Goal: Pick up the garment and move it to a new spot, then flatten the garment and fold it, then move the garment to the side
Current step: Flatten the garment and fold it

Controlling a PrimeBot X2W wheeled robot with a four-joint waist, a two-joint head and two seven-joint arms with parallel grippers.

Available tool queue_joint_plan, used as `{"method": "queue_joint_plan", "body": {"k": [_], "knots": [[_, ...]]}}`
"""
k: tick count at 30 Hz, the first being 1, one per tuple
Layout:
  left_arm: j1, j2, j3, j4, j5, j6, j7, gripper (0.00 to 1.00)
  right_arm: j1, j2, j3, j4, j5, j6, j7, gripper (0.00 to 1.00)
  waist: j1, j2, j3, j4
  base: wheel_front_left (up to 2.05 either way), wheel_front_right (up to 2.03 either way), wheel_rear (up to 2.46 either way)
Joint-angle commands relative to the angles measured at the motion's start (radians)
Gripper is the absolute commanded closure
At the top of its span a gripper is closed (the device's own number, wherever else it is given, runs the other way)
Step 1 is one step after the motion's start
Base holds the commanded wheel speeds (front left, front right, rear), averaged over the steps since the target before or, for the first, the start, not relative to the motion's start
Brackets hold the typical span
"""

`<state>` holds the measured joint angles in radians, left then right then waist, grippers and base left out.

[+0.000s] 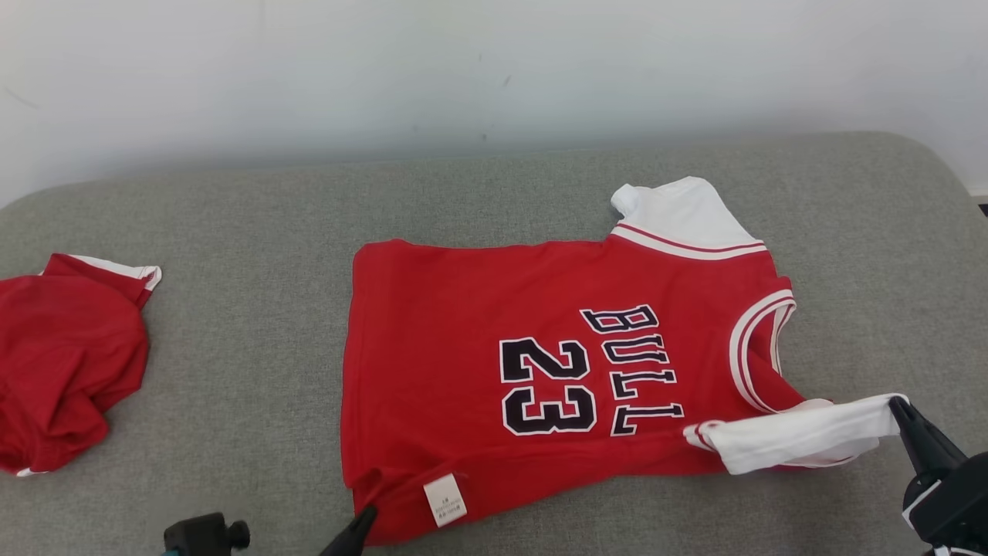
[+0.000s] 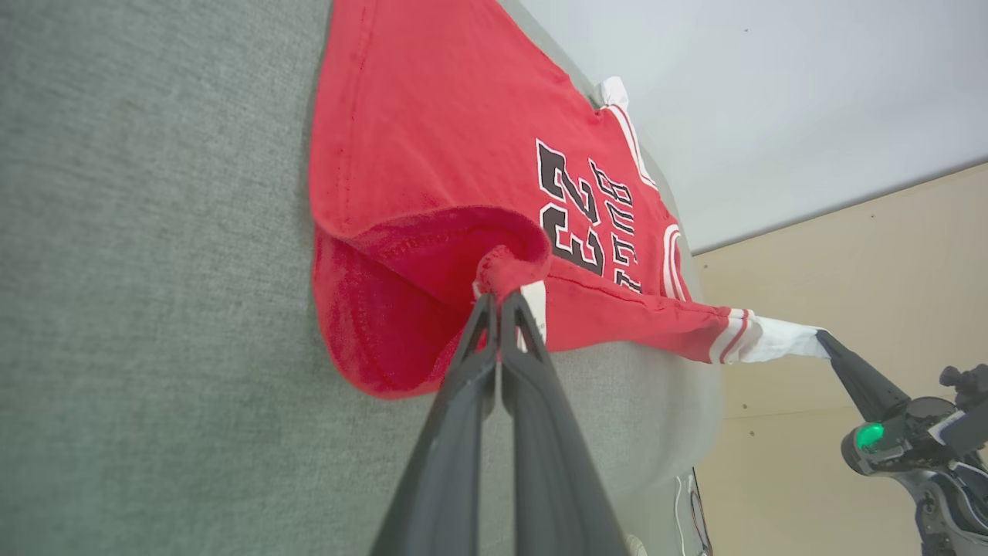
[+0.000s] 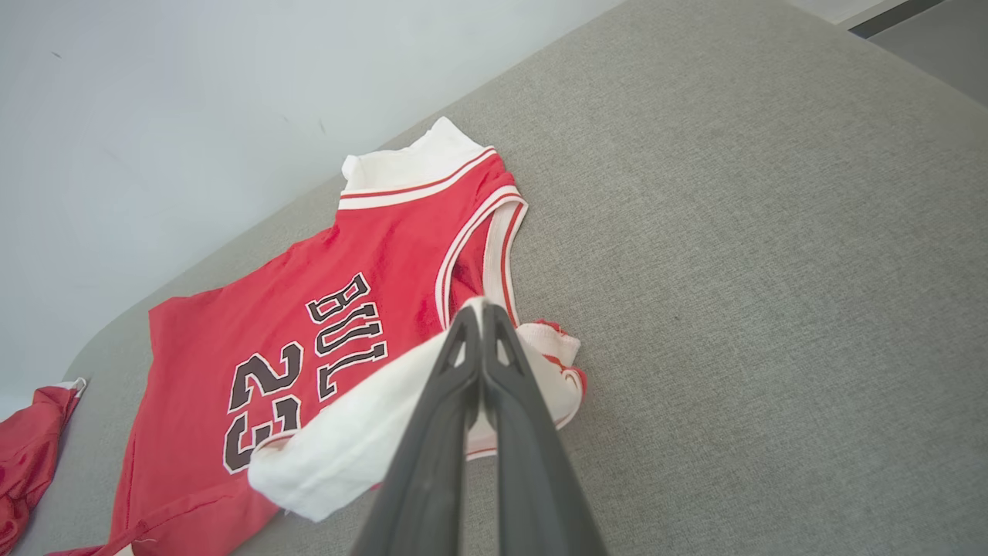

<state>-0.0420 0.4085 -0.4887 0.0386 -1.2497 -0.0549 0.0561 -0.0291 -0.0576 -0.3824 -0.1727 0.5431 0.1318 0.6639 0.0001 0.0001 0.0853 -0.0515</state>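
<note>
The red jersey lies spread on the grey cushion. The left gripper pinches its lifted hem corner; the right gripper clamps the white sleeve.

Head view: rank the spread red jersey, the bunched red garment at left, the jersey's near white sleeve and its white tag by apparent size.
1. spread red jersey, largest by far.
2. bunched red garment, partly cut off by the picture's edge.
3. near white sleeve.
4. white tag, smallest.
</note>
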Motion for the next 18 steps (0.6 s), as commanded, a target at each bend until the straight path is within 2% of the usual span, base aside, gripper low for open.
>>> {"method": "queue_joint_plan", "body": {"k": [1, 5, 11, 18], "knots": [[0.032, 0.02, 0.009, -0.043, -0.041, 0.017, 0.03, 1.0, 0.013, -0.008, 0.0, -0.009, 0.006, -0.002, 0.006, 1.0, -0.0001, -0.0001, 0.004, 0.0, 0.0, 0.0, 0.0], [0.081, 0.056, 0.036, -0.124, -0.078, 0.06, 0.052, 1.0, 0.031, -0.008, -0.019, -0.025, 0.013, -0.002, 0.004, 1.0, -0.0001, -0.0001, 0.014, 0.002, 0.0, 0.0, 0.0], [0.056, 0.015, 0.079, -0.17, -0.091, 0.061, -0.006, 1.0, 0.005, -0.006, -0.035, -0.039, 0.019, -0.002, -0.036, 1.0, -0.0001, -0.0001, 0.029, 0.002, 0.0, 0.0, 0.0], [-0.074, -0.048, 0.06, -0.084, -0.029, 0.1, -0.034, 1.0, -0.073, -0.008, 0.024, 0.011, 0.011, -0.002, -0.082, 1.0, -0.0001, -0.0001, 0.069, -0.014, 0.0, 0.0, 0.0]]}}
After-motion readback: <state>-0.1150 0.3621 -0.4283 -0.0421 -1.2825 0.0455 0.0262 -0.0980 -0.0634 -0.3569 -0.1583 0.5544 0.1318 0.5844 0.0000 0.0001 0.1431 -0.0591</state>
